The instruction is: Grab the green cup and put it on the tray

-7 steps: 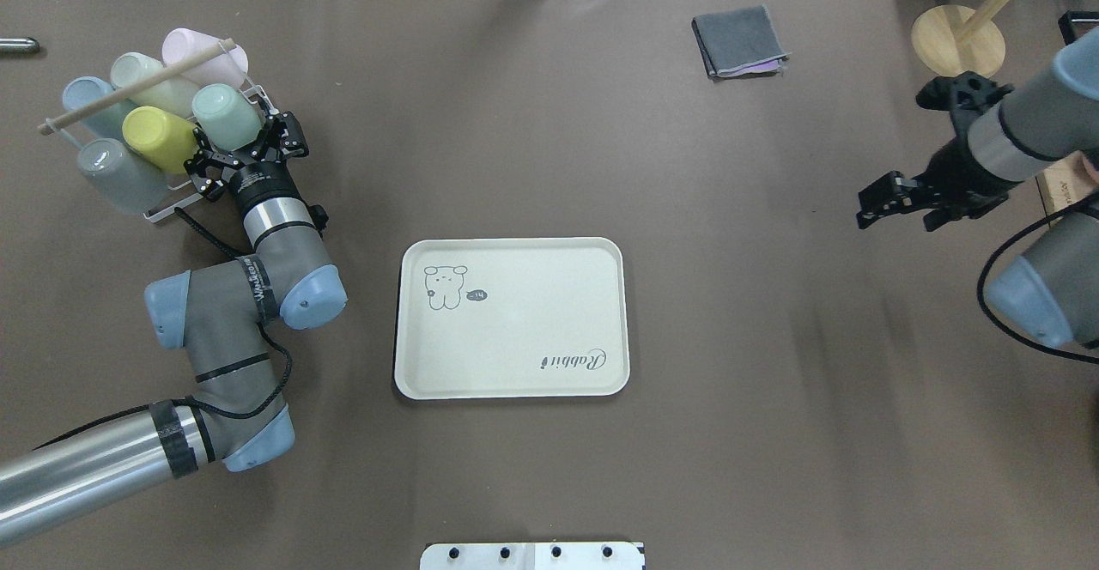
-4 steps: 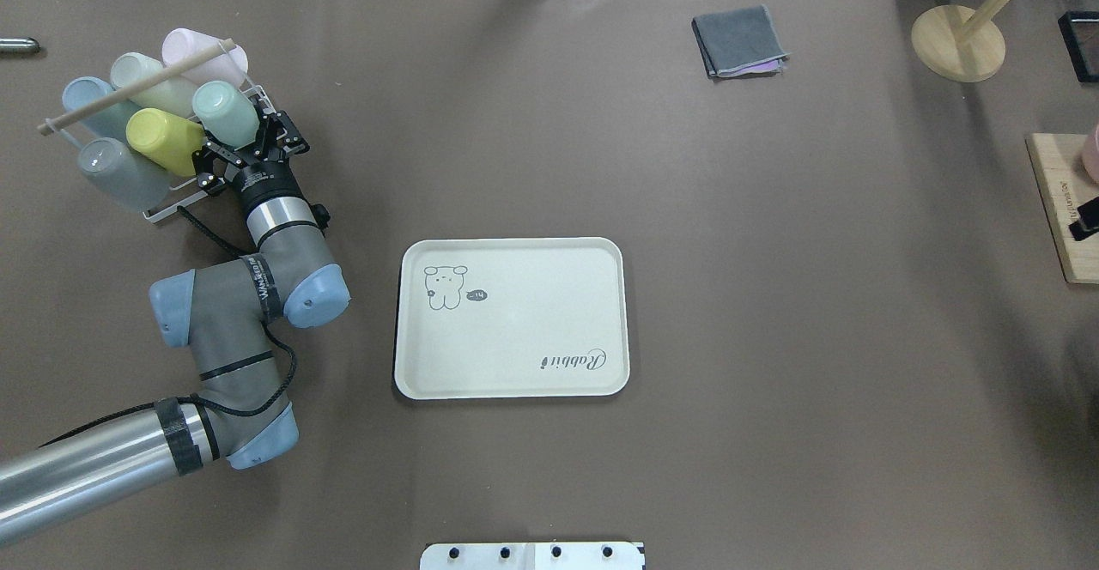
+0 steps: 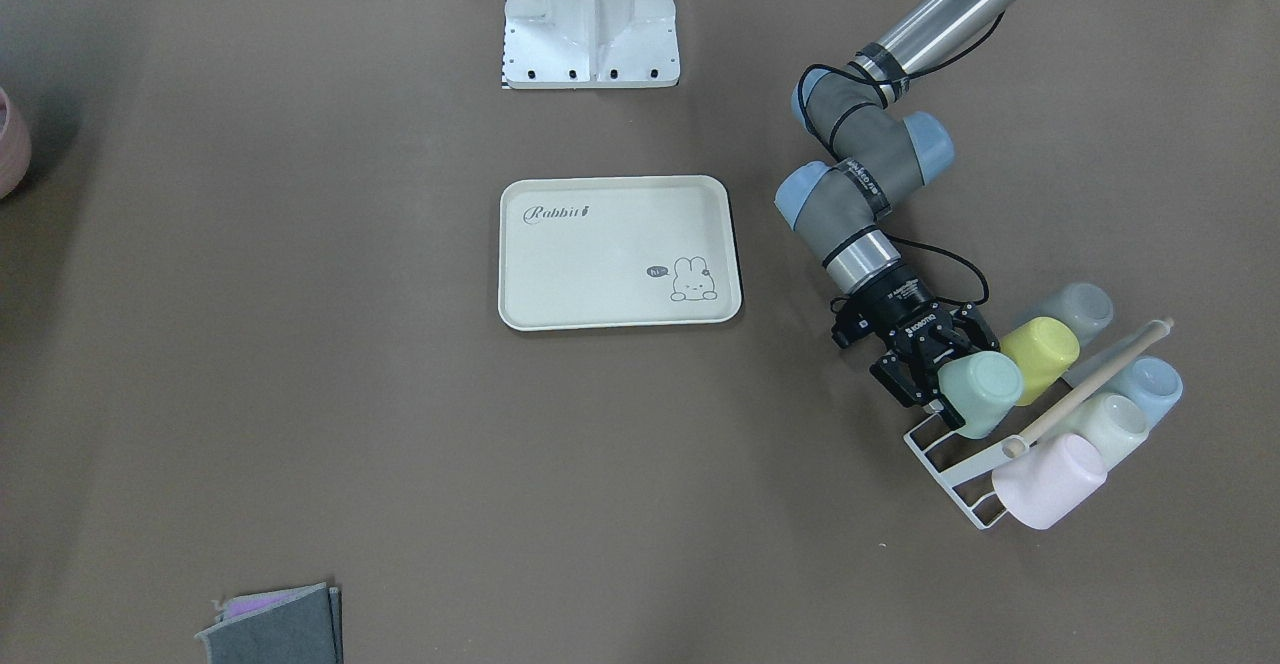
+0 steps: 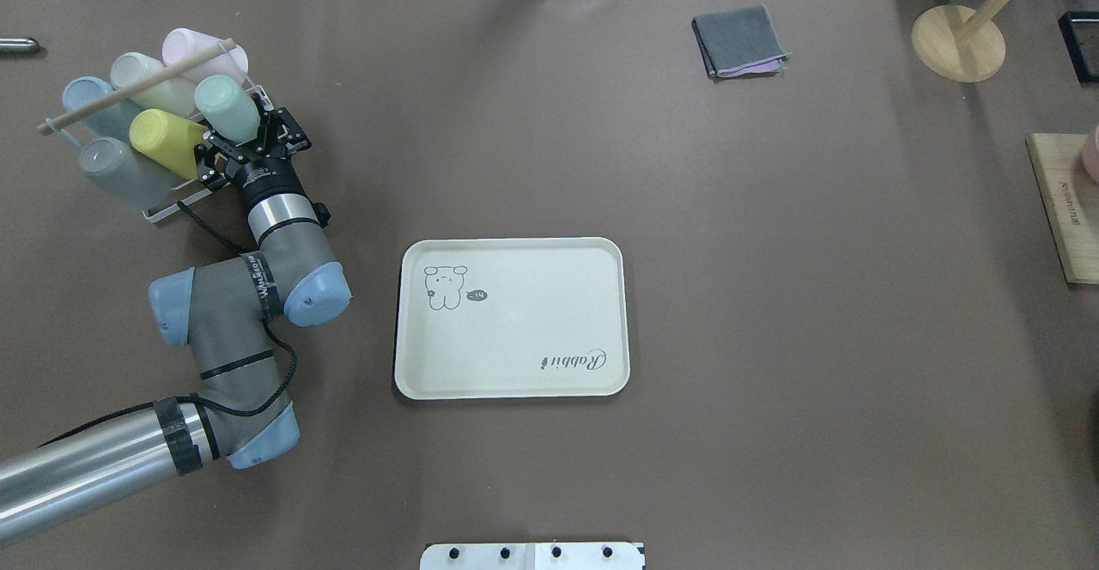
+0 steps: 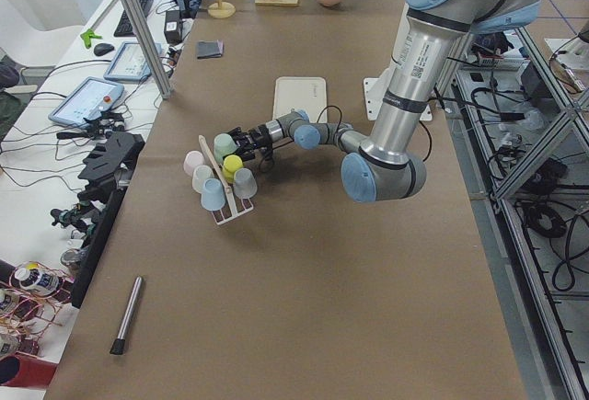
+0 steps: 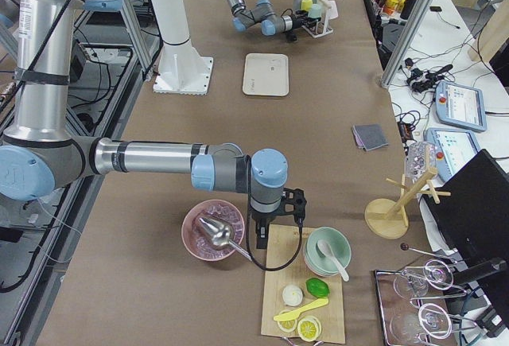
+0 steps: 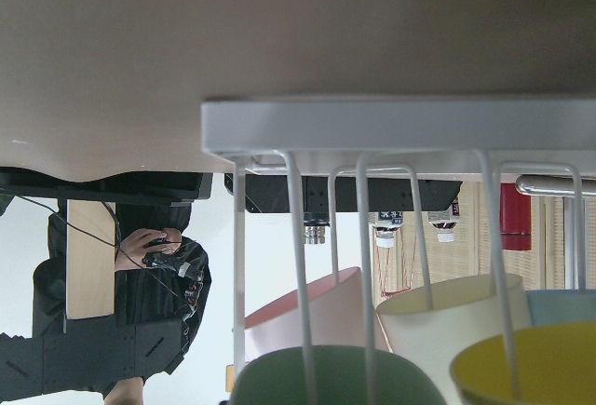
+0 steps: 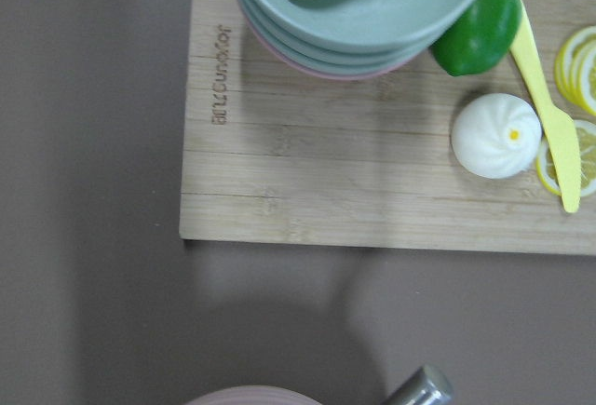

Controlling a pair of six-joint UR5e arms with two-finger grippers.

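My left gripper [image 4: 245,136] lies low, jaws spread about the green cup [image 4: 225,105] (racked upside down); tray [image 4: 512,330] well apart on table [image 4: 773,295]

The green cup [image 7: 335,379] is cut off by the left wrist view's lower edge. Overhead, it covers the fingertips of the left hand [image 4: 245,139], leaving contact unclear. The right hand [image 6: 280,217] is outside the overhead view.

Left arm [image 4: 219,330]: silver tubes, grey joint housings, pale-blue round caps, black bands, white lettering on one band; black cable [image 4: 283,364] looped along the wrist. Left gripper [image 4: 245,132]: black, linked fingers. Right arm [image 6: 159,157]: same silver, grey, blue finish.
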